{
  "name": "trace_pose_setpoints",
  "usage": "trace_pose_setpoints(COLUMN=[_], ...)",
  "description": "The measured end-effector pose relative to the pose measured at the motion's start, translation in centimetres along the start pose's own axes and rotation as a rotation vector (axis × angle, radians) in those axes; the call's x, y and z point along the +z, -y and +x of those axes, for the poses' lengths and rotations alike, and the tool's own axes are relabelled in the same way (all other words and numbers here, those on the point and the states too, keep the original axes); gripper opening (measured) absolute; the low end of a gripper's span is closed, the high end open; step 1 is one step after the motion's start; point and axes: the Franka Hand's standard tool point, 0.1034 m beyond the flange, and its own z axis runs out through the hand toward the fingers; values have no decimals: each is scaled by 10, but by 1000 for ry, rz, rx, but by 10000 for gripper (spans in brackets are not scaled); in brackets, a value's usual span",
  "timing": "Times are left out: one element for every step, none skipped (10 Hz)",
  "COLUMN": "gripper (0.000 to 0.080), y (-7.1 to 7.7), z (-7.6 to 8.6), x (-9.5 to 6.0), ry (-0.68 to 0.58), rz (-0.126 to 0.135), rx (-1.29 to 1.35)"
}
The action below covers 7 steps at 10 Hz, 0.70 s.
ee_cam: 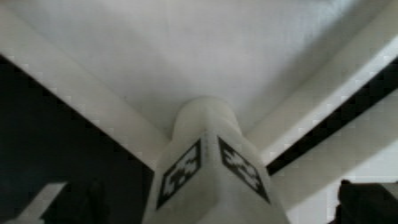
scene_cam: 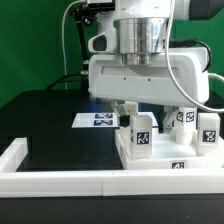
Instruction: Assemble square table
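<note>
- The desk [scene_cam: 50, 125] is a black surface, bordered along its near edge by a long white rim [scene_cam: 60, 180].
- Behind the desk hangs a green backdrop [scene_cam: 30, 45], with dark cables [scene_cam: 72, 40] trailing down by the arm.
- The marker board [scene_cam: 98, 120] lies flat toward the desk's far edge.
- The square table [scene_cam: 150, 158] sits against the rim at the near edge, tagged legs [scene_cam: 141, 132] standing on its slab.
- The gripper [scene_cam: 150, 112] hovers over the slab, jaws spread wide, holding nothing.
- In the wrist view one leg [ee_cam: 210, 165] stands between the fingers, apparently free.
</note>
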Motion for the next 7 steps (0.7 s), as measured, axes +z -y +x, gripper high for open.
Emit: trace_pose_setpoints(gripper=[649,649,649,649,649,649,649], y=[-1,-1,-1,0,2,3,3], z=[0,1,1,1,2,3,4], x=[0,-1,-1,-2,-3,-4,-4], ry=[0,-1,-3,-4,-8,-14,-18], rz=[0,0,-6,-8,-18,-28,-28], rx=[-112,-191,-301,-376,-471,-566,-574])
